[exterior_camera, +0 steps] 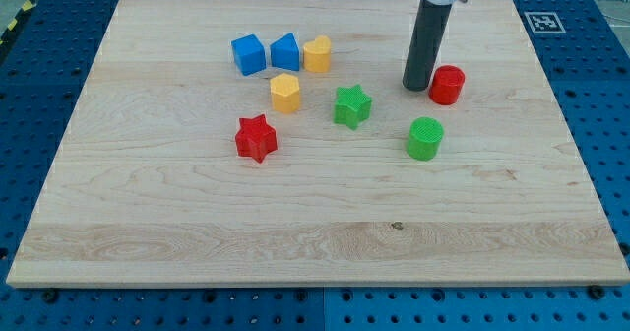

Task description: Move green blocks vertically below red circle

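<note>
The red circle (447, 84) stands at the view's upper right. My tip (416, 85) rests on the board just left of it, touching or nearly touching it. The green circle (424, 138) lies below the red circle, slightly to the left. The green star (351, 105) lies left of both, below and left of my tip.
A red star (256, 138) lies left of centre. A yellow hexagon (285, 93) sits above it. Two blue blocks (248, 54) (284, 51) and a yellow block (317, 53) form a row at the upper left. The wooden board (315, 252) has a tag at its top right corner (540, 21).
</note>
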Controlling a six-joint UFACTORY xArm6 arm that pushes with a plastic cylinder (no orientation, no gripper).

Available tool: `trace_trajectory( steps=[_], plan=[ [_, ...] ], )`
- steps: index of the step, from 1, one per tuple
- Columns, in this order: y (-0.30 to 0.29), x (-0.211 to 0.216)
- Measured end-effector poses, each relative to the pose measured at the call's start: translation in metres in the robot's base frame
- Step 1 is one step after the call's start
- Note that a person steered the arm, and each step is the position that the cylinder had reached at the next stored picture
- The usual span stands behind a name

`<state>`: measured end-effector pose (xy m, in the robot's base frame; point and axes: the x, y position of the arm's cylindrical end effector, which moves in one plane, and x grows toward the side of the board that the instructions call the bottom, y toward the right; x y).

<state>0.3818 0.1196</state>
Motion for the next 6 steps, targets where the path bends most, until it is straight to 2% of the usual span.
trace_trajectory(
  steps=[3, 4, 6],
  plan=[
    [-0.106, 0.003],
    [-0.119, 0.004],
    [-0.105, 0.042]
  ],
)
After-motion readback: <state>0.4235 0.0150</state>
